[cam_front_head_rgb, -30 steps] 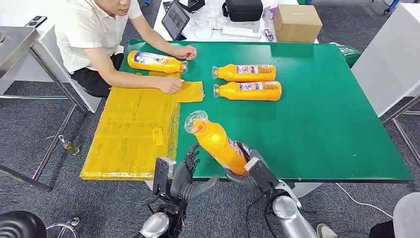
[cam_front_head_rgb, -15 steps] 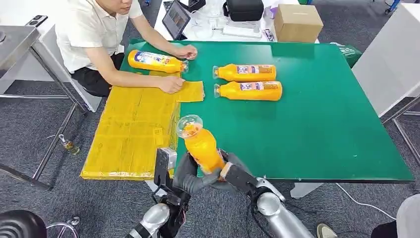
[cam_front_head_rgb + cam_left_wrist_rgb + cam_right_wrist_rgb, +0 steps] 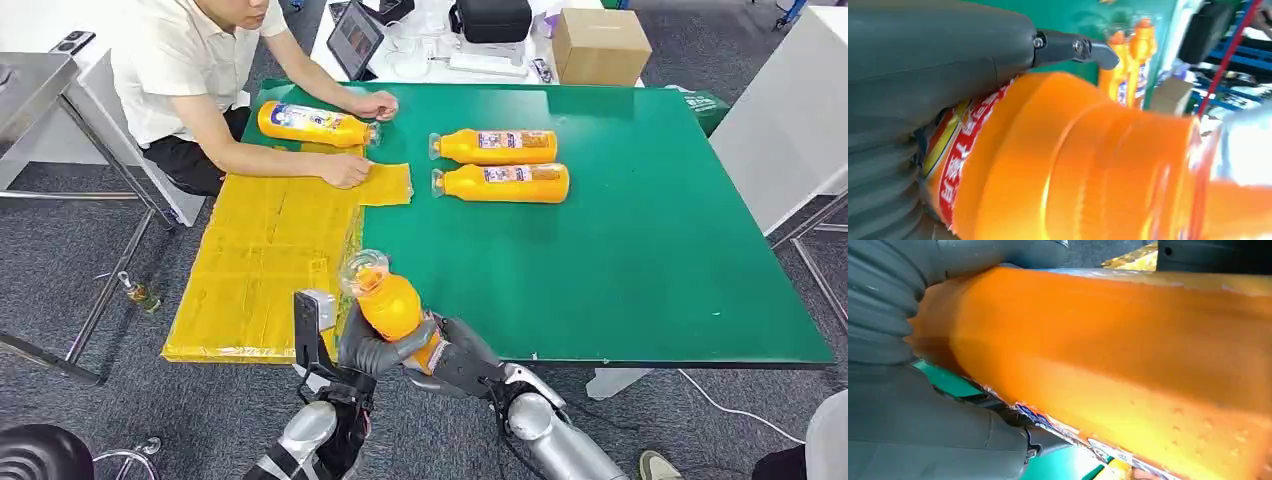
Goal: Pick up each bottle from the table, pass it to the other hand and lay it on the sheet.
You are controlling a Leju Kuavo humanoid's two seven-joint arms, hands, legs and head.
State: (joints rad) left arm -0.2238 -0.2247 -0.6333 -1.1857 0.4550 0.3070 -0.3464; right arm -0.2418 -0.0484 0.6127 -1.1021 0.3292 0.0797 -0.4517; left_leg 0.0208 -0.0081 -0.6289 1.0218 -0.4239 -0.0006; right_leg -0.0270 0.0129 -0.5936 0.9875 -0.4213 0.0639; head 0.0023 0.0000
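Observation:
An orange bottle (image 3: 390,305) with a clear cap stands tilted in the air over the table's near edge, beside the yellow sheet (image 3: 260,260). My left hand (image 3: 375,350) wraps around its middle from the left. My right hand (image 3: 455,355) grips its lower end from the right. In the left wrist view the bottle (image 3: 1073,165) lies under my left hand's thumb (image 3: 948,60). The right wrist view has the bottle (image 3: 1128,355) against my right hand (image 3: 923,430). Two more orange bottles (image 3: 495,146) (image 3: 505,183) lie side by side on the green table (image 3: 650,250).
A person sits at the far left, one hand (image 3: 345,170) pressing the sheet's far corner, the other (image 3: 375,103) at the cap of a bottle (image 3: 310,123) lying there. A cardboard box (image 3: 600,45), a tablet and a black bag sit beyond the table.
My right hand has carried the bottle left and down towards the table's near edge. My left hand, open before, has closed around the bottle's middle. The person has stayed put.

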